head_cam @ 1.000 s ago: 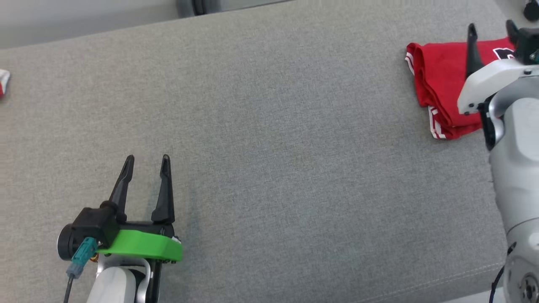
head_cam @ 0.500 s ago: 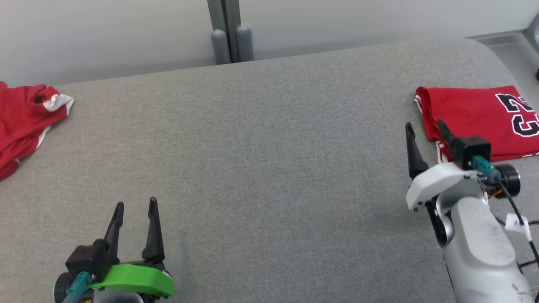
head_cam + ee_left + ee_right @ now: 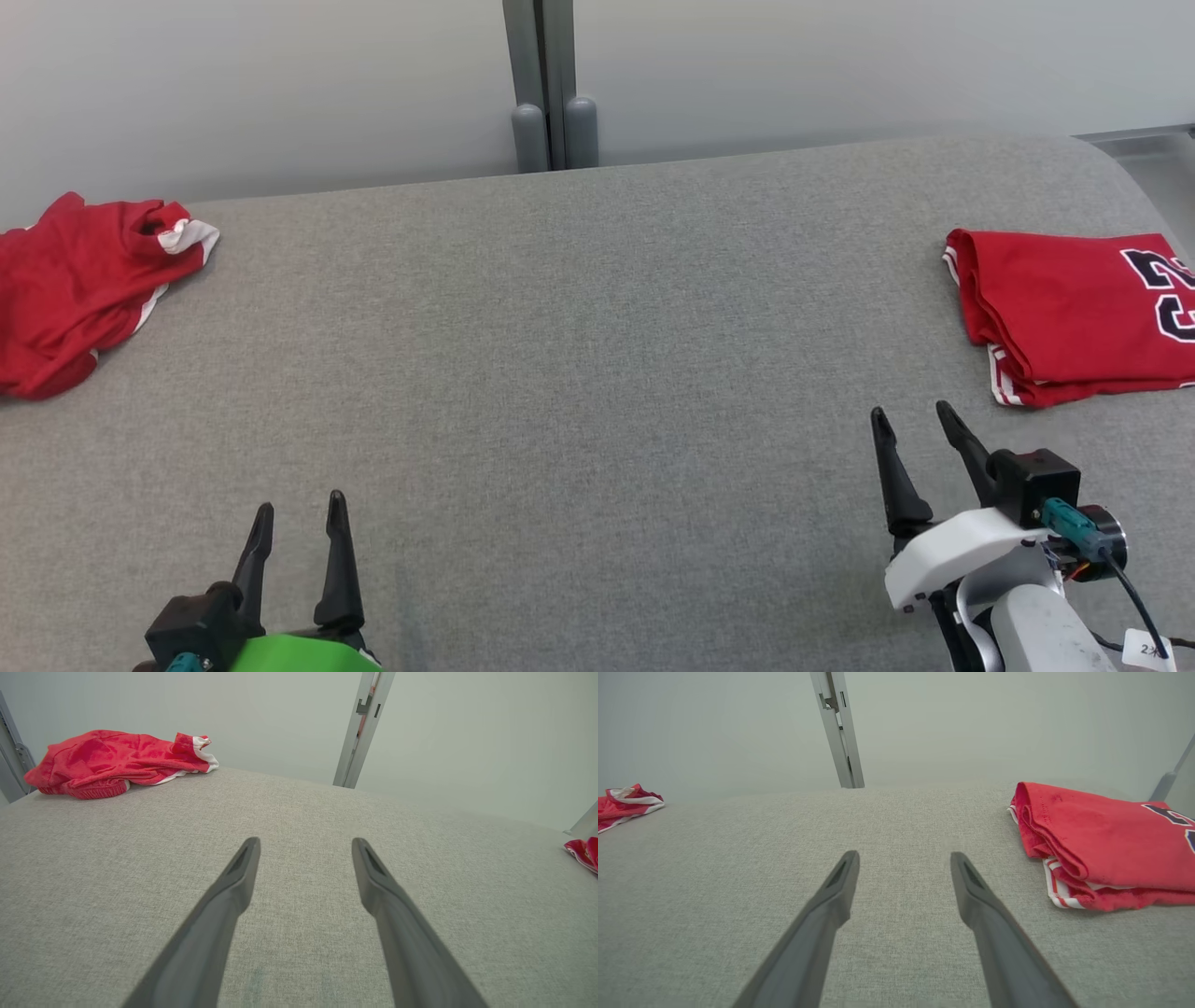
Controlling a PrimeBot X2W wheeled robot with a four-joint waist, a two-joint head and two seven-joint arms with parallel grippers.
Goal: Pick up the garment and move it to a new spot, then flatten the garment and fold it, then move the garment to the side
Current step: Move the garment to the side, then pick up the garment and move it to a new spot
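Head view: left claw (image 3: 301, 504) at lower left, fingers apart, holding nothing. Right claw (image 3: 910, 411) at lower right, fingers apart too, empty. Folded jersey (image 3: 1074, 317), red with a dark number, lies flat on the grey cushion (image 3: 597, 373), just ahead and to the right of the right claw, not touching it. A crumpled garment (image 3: 84, 299), red with white trim, sits far ahead and to the left of the left claw, well apart. Metal post (image 3: 551, 93) stands behind the cushion, between the two claws' lines.

Left wrist view: left claw (image 3: 303, 842) spread wide over bare cushion. Crumpled garment (image 3: 117, 763) is ahead-left at the far edge. A sliver of the folded jersey (image 3: 581, 851) shows far right.

Right wrist view: right claw (image 3: 903, 856) spread wide, nothing between the fingers. Folded jersey (image 3: 1101, 844) is close on the right, layered edges stacked neatly. Crumpled garment (image 3: 626, 800) is far left.

Progress, judged: the jersey looks folded and parked at the side, so this round reads as finished. The crumpled garment looks untouched; if it counts, pick-up, flattening, folding and moving aside all remain.
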